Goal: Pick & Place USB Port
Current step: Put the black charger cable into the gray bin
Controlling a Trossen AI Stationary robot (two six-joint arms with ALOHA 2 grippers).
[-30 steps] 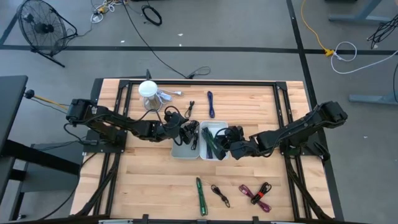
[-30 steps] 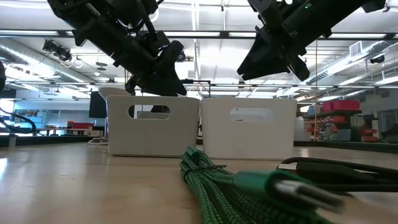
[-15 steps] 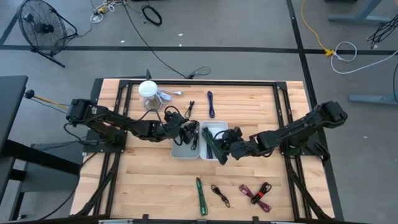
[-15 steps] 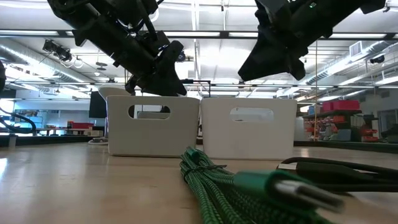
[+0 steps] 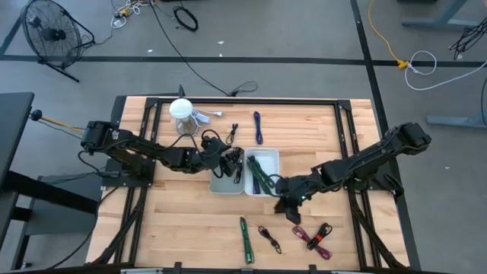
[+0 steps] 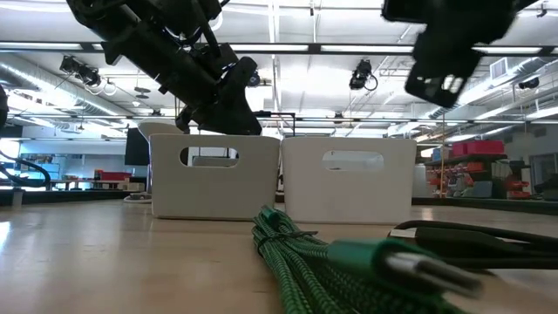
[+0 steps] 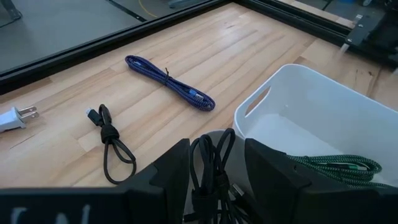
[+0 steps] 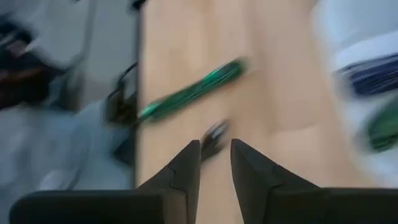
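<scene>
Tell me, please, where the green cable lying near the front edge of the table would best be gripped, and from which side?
Probably mid-length on the green cable, coming straight down with the fingers closing across its width: it lies flat as a narrow, straight bundle, with bare wood on both long sides.

On the wooden worktop (image 5: 190, 221), two white bins stand side by side at the middle: the left bin (image 5: 225, 183) has the left gripper (image 5: 232, 162) over its far edge with a dark cable bundle (image 5: 234, 160) at its tip, while the right bin (image 5: 262, 173) holds green and dark cables. The right gripper (image 5: 291, 204) hangs over bare wood just off the right bin's near right corner (its jaws are partly open). Along the near edge lie a green cable (image 5: 245, 239), a black cable (image 5: 268, 237) and a red and black bundle (image 5: 313, 237), and toward the far edge sit a blue cable (image 5: 259, 127), a small black cable (image 5: 233, 133) and a white round object (image 5: 181, 113).
</scene>
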